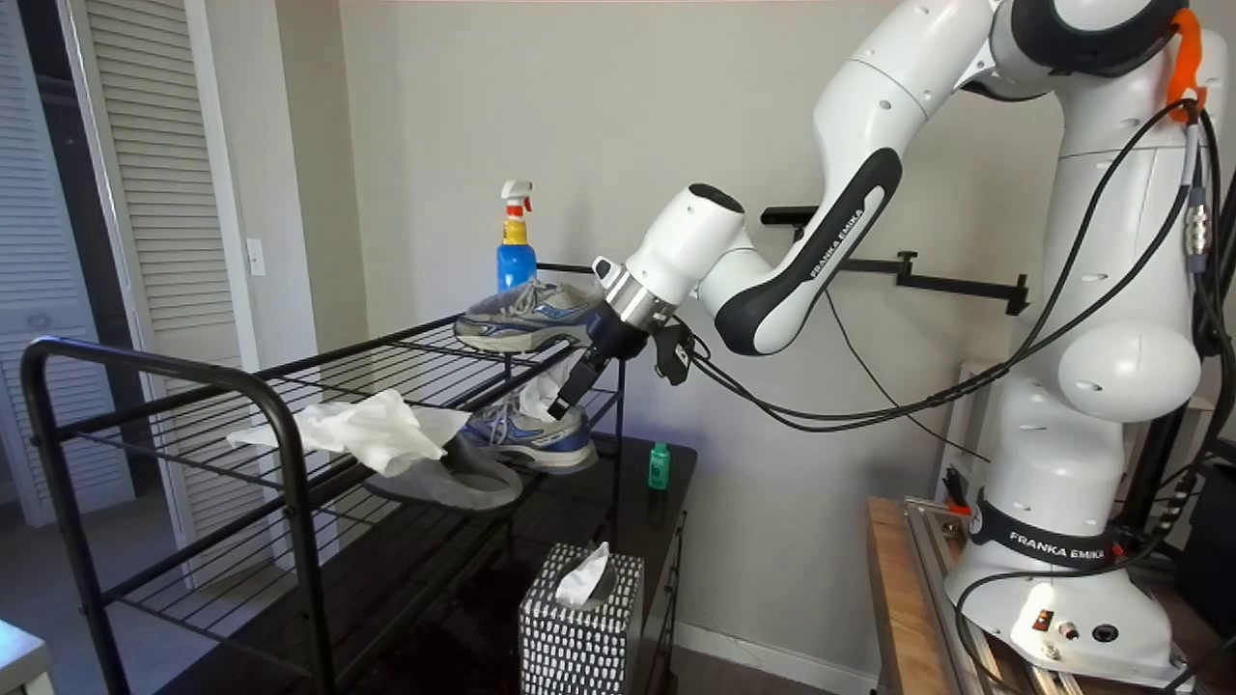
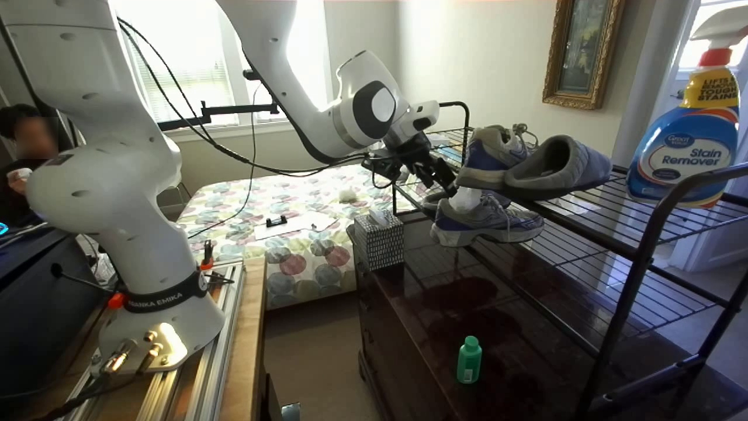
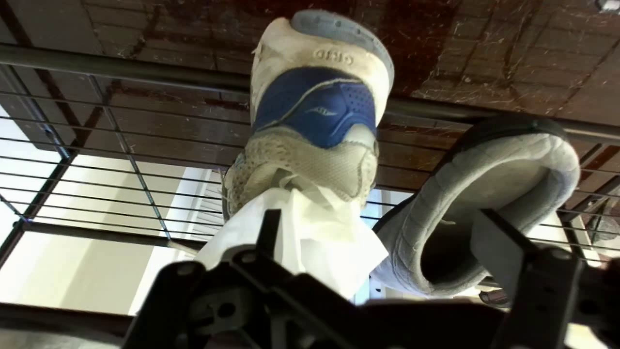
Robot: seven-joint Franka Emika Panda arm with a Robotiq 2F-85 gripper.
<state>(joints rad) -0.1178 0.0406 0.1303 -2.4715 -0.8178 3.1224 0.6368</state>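
Sneaker (image 3: 322,109) big and bold in the wrist view, blue-banded heel on show, and look, white tissue (image 3: 310,232) spilling from its opening at six o'clock! That pair is parked on the lower tier of the wire rack (image 1: 145,357). Here's the tool (image 3: 380,213), fingers (image 3: 494,247) spread wide apart, nothing in its grip, one finger overlapping the white tissue from this angle. Touching? Can't tell, but the tips are right up close in both exterior views. From the gap between those fingers, the sneaker sits at eleven o'clock, the tissue around ten, and a grey slipper (image 3: 438,198) takes three!

Over to an exterior view: the upper sneaker (image 1: 526,320) rides the top tier at eleven o'clock from the tool, a blue spray bottle (image 1: 516,265) stands behind it at twelve, and a loose tissue (image 1: 372,434) lies draped across that tier at nine. Four o'clock, there's the green bottle (image 1: 659,466); six o'clock, the patterned tissue box (image 1: 579,637), both down on the dark table (image 2: 444,292). And in an exterior view, an upper slipper (image 2: 564,169) sits at three o'clock, just beside the upper sneaker, with the spray bottle, labelled Stain Remover, farther out the same way.
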